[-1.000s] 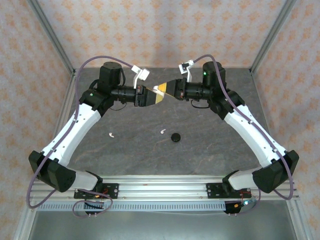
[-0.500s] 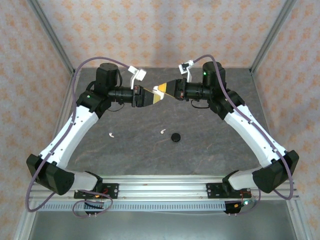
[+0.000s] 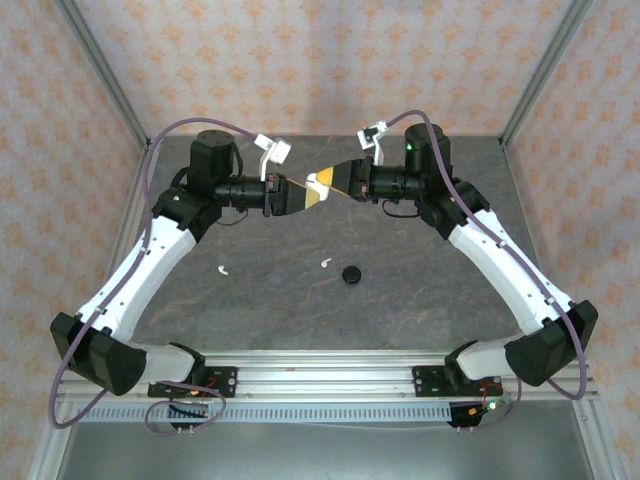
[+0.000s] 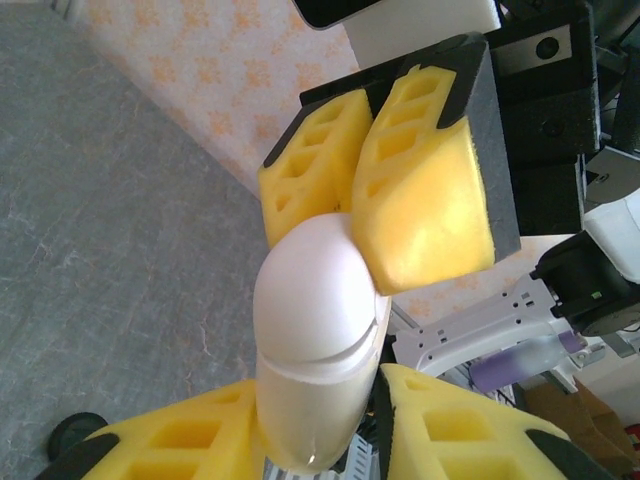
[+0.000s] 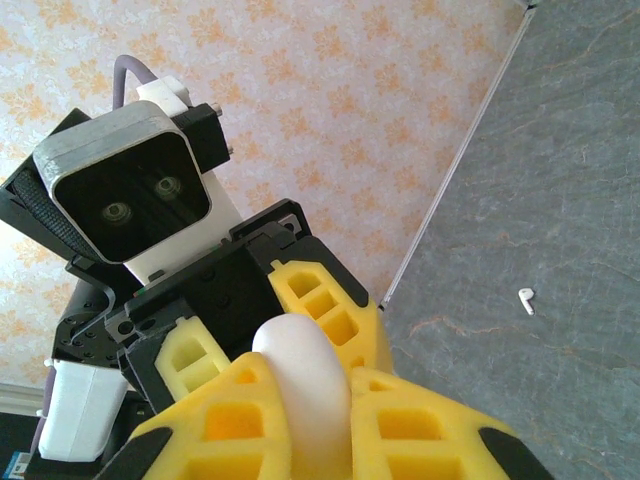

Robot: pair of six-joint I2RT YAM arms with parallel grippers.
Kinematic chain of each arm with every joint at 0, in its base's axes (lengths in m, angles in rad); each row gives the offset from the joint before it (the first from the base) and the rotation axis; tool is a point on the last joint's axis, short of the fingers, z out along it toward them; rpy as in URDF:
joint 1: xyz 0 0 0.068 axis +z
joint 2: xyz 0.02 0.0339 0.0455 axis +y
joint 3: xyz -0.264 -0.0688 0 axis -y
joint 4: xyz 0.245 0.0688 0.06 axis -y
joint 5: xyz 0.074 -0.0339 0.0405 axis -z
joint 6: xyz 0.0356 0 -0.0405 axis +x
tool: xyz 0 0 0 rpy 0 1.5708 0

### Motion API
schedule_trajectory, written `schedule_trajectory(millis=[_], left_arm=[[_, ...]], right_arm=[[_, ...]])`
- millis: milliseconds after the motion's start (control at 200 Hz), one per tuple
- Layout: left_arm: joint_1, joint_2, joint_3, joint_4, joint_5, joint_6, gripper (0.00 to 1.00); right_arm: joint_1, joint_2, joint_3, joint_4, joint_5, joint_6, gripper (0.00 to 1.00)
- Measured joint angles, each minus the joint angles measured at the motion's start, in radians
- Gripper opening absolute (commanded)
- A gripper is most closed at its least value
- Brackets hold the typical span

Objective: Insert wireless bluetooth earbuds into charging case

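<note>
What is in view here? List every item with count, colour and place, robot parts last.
charging case: one, white, in the air between the two sets of fingers
earbuds: two, white, lying apart on the table, one to the left, one near the middle
round item: one, black, on the table just right of the middle earbud; too small to identify
table: one, grey, stone-patterned
walls: orange-patterned, around the table
rail: one, metal, near edge, carrying both arm bases
arms: two, white and black, left, right
left fingers: yellow, either side of one end of the case; grip unclear
right fingers: yellow, closed on the other end
</note>
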State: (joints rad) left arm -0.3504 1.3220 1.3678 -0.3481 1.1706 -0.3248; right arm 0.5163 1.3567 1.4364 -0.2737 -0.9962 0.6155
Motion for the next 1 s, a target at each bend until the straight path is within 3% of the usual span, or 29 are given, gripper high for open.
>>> schedule_trajectory(millis=[265, 490, 761, 1001], left_arm=[[0.0, -0.003, -0.002, 0.032, 0.0, -0.018, 0.34], [0.007, 0.01, 0.016, -0.005, 0.012, 0.013, 0.0], [0.013, 0.027, 0.058, -0.098, -0.003, 0.126, 0.0], [0.019, -0.022, -0.009, -0.097, -0.064, 0.195, 0.0]], right_arm=[[0.0, 0.0, 0.0, 0.0, 0.0, 0.0, 0.0], [-0.003, 0.0, 0.0, 0.004, -0.001, 0.005, 0.0], [-0.004, 0.017, 0.0, 0.015, 0.003, 0.045, 0.04], [0.009, 0.054, 0.0, 0.016, 0.003, 0.064, 0.11]])
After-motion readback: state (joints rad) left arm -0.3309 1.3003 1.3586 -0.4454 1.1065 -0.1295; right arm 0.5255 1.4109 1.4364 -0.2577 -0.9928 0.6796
